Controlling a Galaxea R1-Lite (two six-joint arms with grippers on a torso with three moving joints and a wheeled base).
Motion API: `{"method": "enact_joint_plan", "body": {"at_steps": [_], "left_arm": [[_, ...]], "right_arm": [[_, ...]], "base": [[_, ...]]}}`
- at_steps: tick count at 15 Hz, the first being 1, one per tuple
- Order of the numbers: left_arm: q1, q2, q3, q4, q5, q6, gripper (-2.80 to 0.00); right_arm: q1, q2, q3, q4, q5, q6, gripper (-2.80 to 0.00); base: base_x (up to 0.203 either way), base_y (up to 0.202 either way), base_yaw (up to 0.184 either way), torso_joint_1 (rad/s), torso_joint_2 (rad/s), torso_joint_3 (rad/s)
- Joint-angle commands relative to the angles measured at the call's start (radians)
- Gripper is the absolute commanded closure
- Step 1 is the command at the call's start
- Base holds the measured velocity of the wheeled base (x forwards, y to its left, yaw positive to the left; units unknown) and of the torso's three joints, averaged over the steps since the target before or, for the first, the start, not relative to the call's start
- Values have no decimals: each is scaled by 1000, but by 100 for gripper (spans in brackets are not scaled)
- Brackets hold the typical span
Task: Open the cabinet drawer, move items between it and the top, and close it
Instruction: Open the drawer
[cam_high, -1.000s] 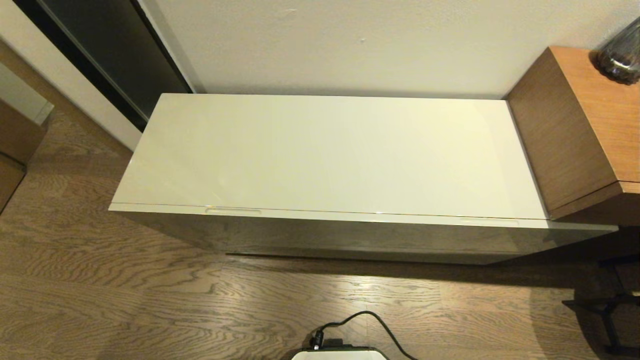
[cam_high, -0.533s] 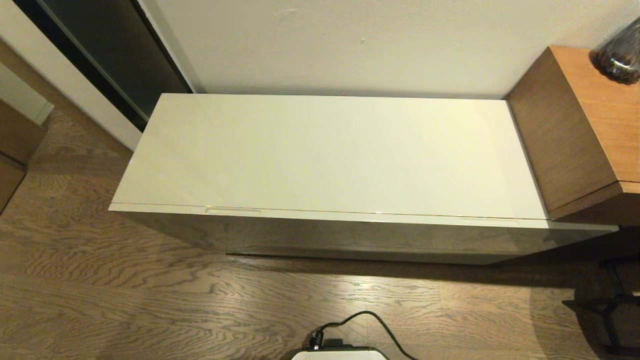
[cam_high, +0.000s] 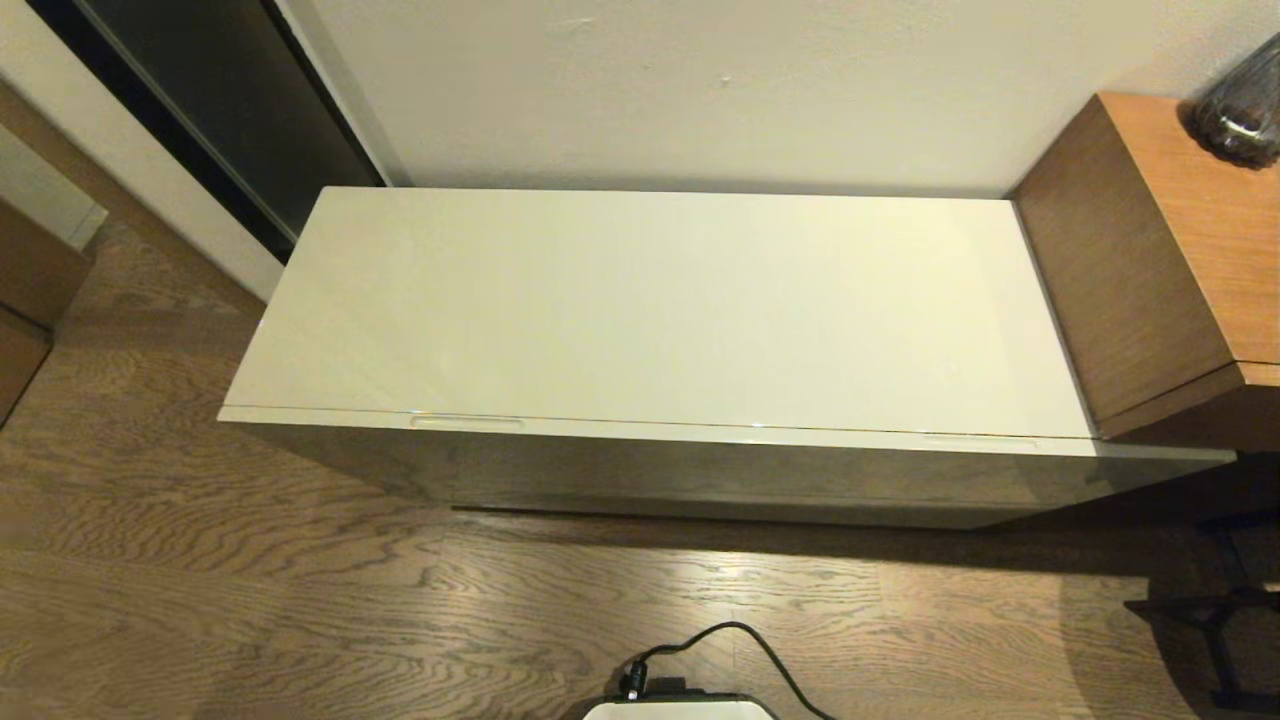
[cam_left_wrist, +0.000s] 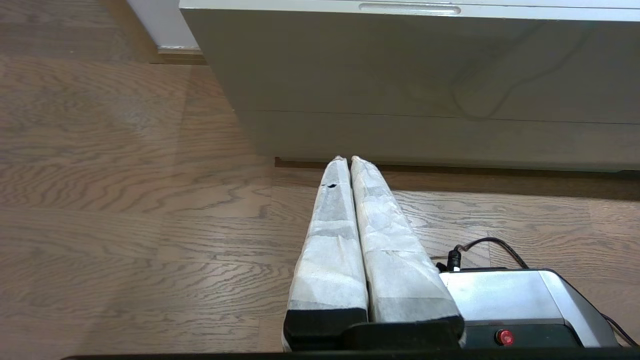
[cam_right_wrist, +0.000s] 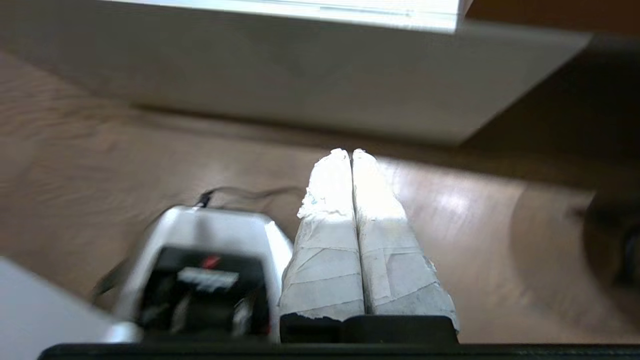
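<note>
Hands first, nearest the cameras: my left hand (cam_left_wrist: 345, 159) shows at the lower centre of the left wrist view, its two taped fingers (cam_left_wrist: 330, 240) pressed together, closed on nothing, low over the floor (cam_left_wrist: 125, 200). My right hand (cam_right_wrist: 351, 150) sits at the lower centre of the right wrist view, fingers likewise closed and empty, aimed at the cabinet's right end. Neither hand appears in the head view.

Base unit (cam_high: 680, 708): visible at the bottom centre of the head view, with a black cable (cam_high: 750, 640) looping across the floor just before it.

Cabinet drawer (cam_high: 700, 475): fully shut. Its glossy front fills the band across the middle of the head view, with one recessed slot (cam_high: 466, 422) toward the left and a second slot (cam_high: 978, 439) toward the right along its front edge.

Top (cam_high: 650, 310): a long cream surface filling the centre of the frame. No tissue pack or slipper is visible on it; I judge the items to be inside the shut drawer, though that cannot be confirmed.

Beyond: a brown side cabinet (cam_high: 1150, 260) at the right edge carries a dark glass vase (cam_high: 1240, 110) in the upper right corner.

Task status, as a judgement: nothing done. Opening, transferring items and closing all remain. Neither hand touches a slot yet.
</note>
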Motion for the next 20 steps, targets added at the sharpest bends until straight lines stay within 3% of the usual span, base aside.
{"method": "enact_joint_plan", "body": {"at_steps": [1, 5, 9, 13, 20], "left_arm": [[0, 2, 0, -1, 0, 0, 0], [0, 2, 0, -1, 0, 1, 0], [0, 2, 0, -1, 0, 0, 0], [0, 2, 0, -1, 0, 0, 0], [0, 2, 0, -1, 0, 0, 0]], "right_arm": [[-1, 258, -138, 44, -8, 48, 0], [-2, 600, -288, 174, -87, 122, 0], [-1, 928, -393, 191, -101, 243, 0], [24, 1234, -498, 11, -84, 373, 0], [51, 1501, -588, -275, -87, 462, 0]], "base": [[0, 0, 0, 0, 0, 0], [0, 0, 0, 0, 0, 0], [0, 0, 0, 0, 0, 0], [0, 0, 0, 0, 0, 0], [0, 0, 0, 0, 0, 0]]}}
